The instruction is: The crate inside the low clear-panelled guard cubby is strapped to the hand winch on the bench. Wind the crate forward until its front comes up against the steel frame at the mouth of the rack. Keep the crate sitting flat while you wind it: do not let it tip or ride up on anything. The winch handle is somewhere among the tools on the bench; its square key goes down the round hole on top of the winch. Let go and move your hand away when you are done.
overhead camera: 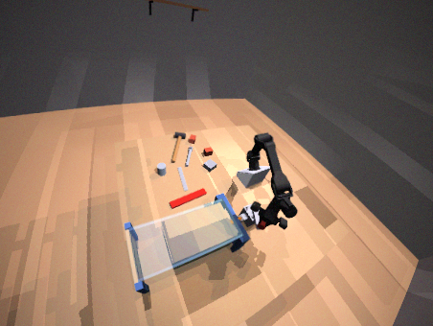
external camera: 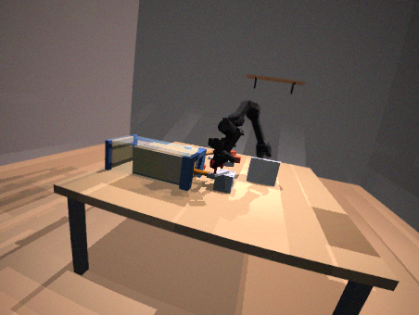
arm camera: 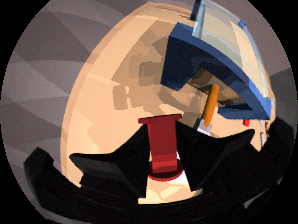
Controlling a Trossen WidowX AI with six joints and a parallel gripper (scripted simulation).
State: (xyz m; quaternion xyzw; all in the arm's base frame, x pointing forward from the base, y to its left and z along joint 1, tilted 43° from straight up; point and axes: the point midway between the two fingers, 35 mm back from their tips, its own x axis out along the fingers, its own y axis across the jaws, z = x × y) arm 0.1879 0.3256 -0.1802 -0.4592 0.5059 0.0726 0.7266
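A wooden worktop is shown carrying a long, low guard cubby with clear panels and blue corner posts. Inside it a dull olive crate is seen; in the exterior view its front end lies close behind the blue frame at the cubby's mouth, though whether the two touch cannot be told. Just outside that mouth a small grey winch stands, and an orange strap is seen running from it towards the crate. The gripper is held to one side of the winch and is closed on a red winch handle, which is gripped between the dark fingers and points downwards. The handle has evidently been found among the tools and appears seated in the winch, so winding is judged to be under way and well advanced. What seems to remain is any last travel to the frame, release of the handle, and withdrawal of the arm. Further back, a hammer, a red bar, a grey cylinder and small blocks lie scattered.
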